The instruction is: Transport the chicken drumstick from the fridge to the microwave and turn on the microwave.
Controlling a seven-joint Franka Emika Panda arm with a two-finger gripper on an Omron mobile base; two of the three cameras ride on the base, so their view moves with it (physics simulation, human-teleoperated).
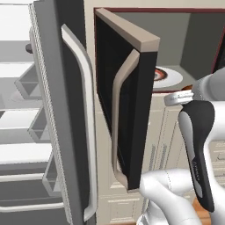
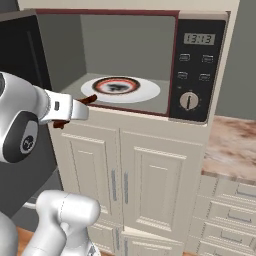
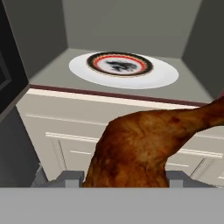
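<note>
Chicken drumstick (image 3: 140, 148): one, in tool (image 3: 124, 177); one plate (image 3: 124, 70).

One drumstick (image 3: 135, 148), one plate (image 3: 124, 70)

Open microwave (image 2: 197, 65), white plate (image 2: 145, 92) inside

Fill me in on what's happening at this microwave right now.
The robot's claw holds the chicken drumstick just in front of the open microwave, a little above the level of its floor. The microwave door is swung wide, and the white plate inside has no food on it yet. The fridge beside it is also open.
</note>
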